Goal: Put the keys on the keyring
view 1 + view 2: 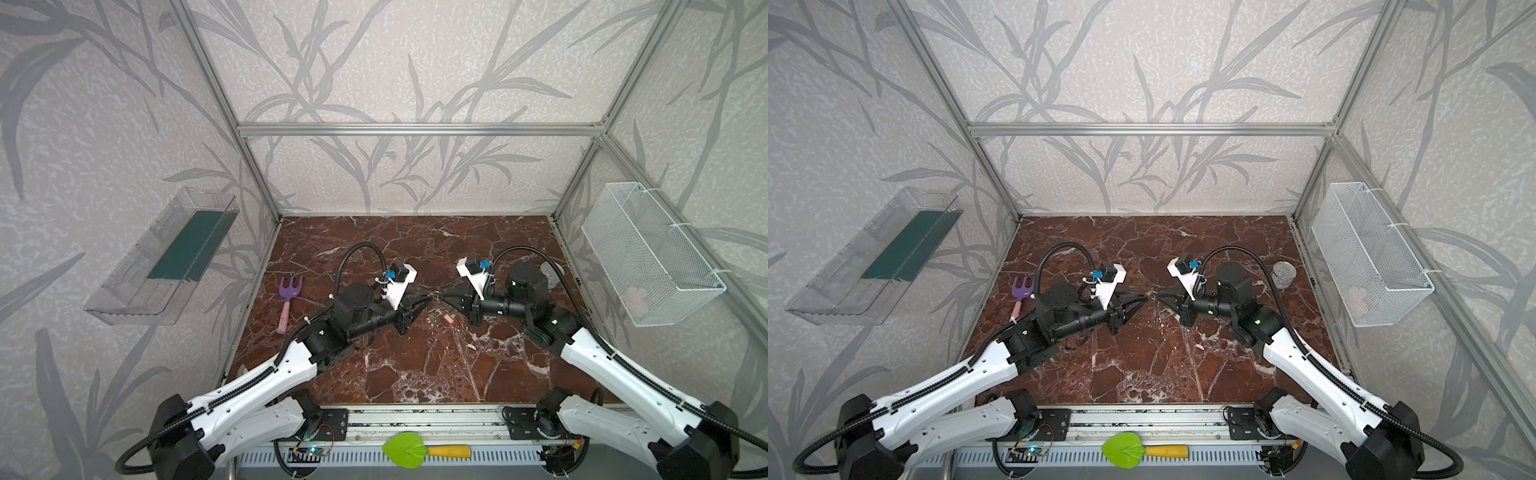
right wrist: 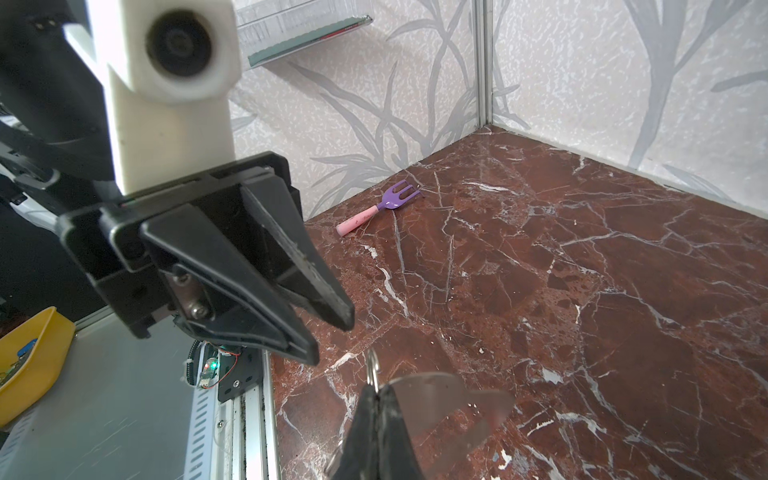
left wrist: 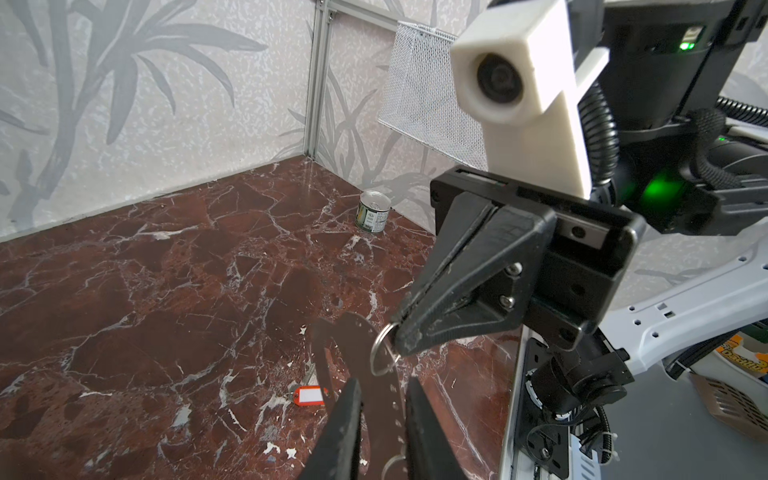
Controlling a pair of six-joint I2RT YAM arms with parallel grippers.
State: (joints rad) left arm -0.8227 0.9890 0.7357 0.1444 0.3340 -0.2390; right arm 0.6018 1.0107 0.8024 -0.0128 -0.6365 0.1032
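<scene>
Nearest, just below the centre of a top view, the keys (image 1: 449, 319) lie flat on the red marble tabletop (image 1: 415, 374): a tiny silver key on a red tag with a white label, held by nothing.

Just above them, mid-frame, my two pincers meet tip to tip in the air. My right pincer (image 3: 400, 338) is pressed together on a small wire ring (image 2: 372, 368). The keyring (image 2: 449, 395) is that wire ring, held above the tabletop. My left pincer (image 2: 329, 340) stands with its fingers apart. The ring shows between them in the left wrist view, but I cannot tell whether they touch it.

I judge the keyring is up and ready and the keys are not yet fetched. Next, my left pincer should drop to the red tag and pinch it precisely.

Farther back, a tin can (image 1: 552, 274) stands right of centre.
</scene>
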